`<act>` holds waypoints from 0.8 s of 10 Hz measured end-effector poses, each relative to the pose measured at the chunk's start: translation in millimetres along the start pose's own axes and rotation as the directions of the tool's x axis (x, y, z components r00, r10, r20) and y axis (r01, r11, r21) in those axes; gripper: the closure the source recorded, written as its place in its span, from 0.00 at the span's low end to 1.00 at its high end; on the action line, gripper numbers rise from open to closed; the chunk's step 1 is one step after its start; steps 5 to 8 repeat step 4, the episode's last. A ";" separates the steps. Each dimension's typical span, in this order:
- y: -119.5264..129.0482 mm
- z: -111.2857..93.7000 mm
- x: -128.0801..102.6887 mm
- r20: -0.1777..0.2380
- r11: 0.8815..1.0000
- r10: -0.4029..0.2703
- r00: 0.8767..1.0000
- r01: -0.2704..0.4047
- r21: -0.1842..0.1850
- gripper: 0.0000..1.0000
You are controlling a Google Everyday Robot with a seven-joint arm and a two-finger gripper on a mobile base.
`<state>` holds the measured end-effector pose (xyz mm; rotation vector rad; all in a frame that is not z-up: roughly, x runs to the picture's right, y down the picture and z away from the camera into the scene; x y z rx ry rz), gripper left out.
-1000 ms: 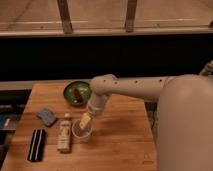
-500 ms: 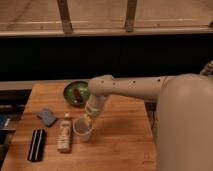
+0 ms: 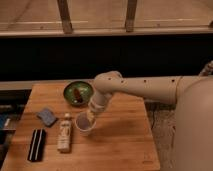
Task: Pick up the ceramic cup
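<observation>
Arm reaches in from the right across the wooden bench, elbow bent above the green bowl, wrist angled down-left. Gripper sits right at the rim of the ceramic cup, looks like it's dipping into the cup's mouth on the right side. The jaws are clamped, probably on the cup wall; the tips are against the rim. Cup is upright, roughly mid-bench, just right of the white labelled bottle, which lies flat, neck pointing away from camera. Cup possibly slightly off the bench surface, not sure from this angle. Bowl sits behind the cup, with something dark in it. Blue-grey sponge is left of the bottle; black rectangular item near the front-left corner.
</observation>
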<state>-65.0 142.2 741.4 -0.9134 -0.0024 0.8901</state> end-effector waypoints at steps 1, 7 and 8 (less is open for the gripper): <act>-5.7 -14.6 -2.3 0.026 1.000 0.008 1.000 -0.008 0.015 0.96; -23.9 -59.4 -6.0 0.122 0.998 0.038 0.992 -0.044 0.046 0.96; -23.9 -59.4 -6.0 0.122 0.998 0.038 0.992 -0.044 0.046 0.96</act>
